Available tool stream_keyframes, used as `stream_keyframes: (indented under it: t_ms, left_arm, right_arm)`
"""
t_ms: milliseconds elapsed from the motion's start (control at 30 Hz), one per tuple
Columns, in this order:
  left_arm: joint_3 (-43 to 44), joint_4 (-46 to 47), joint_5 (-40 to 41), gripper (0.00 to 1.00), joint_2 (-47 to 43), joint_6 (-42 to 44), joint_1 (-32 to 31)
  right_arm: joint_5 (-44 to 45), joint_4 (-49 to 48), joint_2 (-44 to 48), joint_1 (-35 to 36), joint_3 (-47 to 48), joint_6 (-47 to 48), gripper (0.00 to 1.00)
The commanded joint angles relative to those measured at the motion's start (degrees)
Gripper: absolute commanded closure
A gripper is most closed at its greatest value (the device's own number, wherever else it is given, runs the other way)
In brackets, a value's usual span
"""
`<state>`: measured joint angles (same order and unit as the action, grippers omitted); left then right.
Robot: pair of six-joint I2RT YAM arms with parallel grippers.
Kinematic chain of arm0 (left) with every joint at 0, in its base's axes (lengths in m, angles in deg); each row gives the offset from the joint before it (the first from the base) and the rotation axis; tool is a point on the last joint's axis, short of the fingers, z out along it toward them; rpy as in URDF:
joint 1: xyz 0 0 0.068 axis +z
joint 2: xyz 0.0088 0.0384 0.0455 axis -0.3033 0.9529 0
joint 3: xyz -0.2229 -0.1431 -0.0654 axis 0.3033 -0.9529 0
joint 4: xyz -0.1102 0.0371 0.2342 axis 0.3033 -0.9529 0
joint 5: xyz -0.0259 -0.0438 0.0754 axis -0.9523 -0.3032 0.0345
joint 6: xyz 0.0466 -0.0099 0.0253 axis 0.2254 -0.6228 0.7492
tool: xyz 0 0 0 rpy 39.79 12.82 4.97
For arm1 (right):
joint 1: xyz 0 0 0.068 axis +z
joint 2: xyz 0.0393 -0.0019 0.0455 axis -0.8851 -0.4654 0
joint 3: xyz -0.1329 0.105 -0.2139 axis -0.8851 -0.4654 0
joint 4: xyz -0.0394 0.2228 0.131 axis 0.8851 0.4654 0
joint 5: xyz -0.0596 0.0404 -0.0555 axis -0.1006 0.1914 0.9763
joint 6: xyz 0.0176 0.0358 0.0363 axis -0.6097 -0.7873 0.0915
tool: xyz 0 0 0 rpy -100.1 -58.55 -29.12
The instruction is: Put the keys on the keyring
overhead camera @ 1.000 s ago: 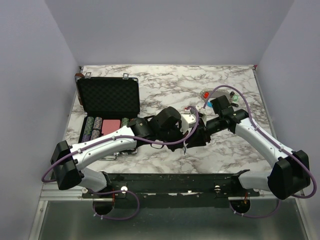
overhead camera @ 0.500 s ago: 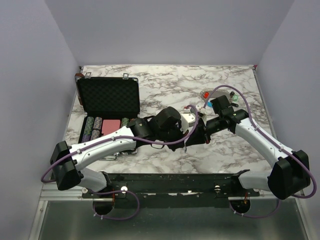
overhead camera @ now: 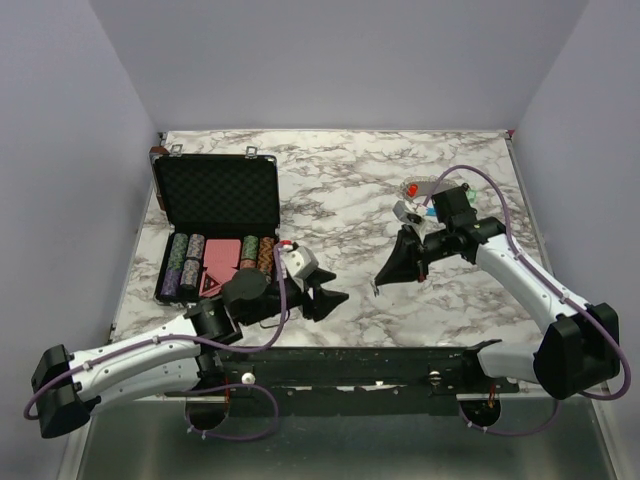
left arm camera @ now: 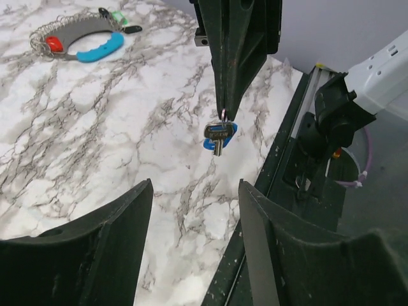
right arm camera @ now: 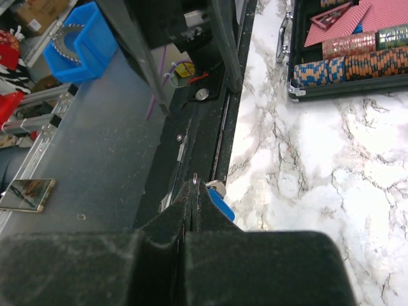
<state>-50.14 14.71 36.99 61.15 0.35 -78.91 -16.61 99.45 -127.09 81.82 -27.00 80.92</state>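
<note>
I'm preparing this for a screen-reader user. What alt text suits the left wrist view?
The right tool, shut, dangles a blue-headed key over the marble table. The left tool, open, frames the foreground, and a wire-edged item with red and blue parts lies on the table at upper left.

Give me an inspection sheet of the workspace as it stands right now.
Surface: marble-pattern table, no spills seen.
Job's things: blue key hangs from the right gripper; keyring is held in the same gripper.
Clutter: open black case holding poker chips and cards.
Grippers: left gripper jaws open, empty; right gripper jaws shut on the keyring.
Cables: purple cables run along both arms; no snag seen.
Surroundings: lavender walls; blue bin beyond the near edge.
</note>
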Motion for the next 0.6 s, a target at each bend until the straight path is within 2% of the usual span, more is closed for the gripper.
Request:
stream_keyframes:
  t_ms: [0, 133, 233, 433, 567]
  left_arm:
    - [-11.1, 27.9, 2.4, 0.37, -2.3, -1.1, -0.1]
    - [-10.6, 32.3, -0.4, 0.43, 1.0, -0.9, -0.2]
    - [-9.3, 34.8, -2.0, 0.46, 3.9, 0.3, -0.2]
    - [-7.9, 38.4, -5.8, 0.53, 8.3, 0.7, -0.3]
    - [-7.7, 38.8, -6.6, 0.53, 10.1, 1.0, -0.6]
  right_arm:
    - [-8.2, -2.1, 1.1, -0.4, 0.8, -0.6, 1.0]
    - [-12.6, -1.4, 0.7, -0.5, 0.3, 2.0, 1.0]
    - [-13.3, 4.0, 0.3, -0.6, 0.5, 10.2, 1.0]
    - [-12.9, 3.7, 1.1, -0.5, 0.0, 10.9, 1.0]
    - [-12.7, 3.7, 1.2, -0.6, -0.1, 11.0, 1.0]
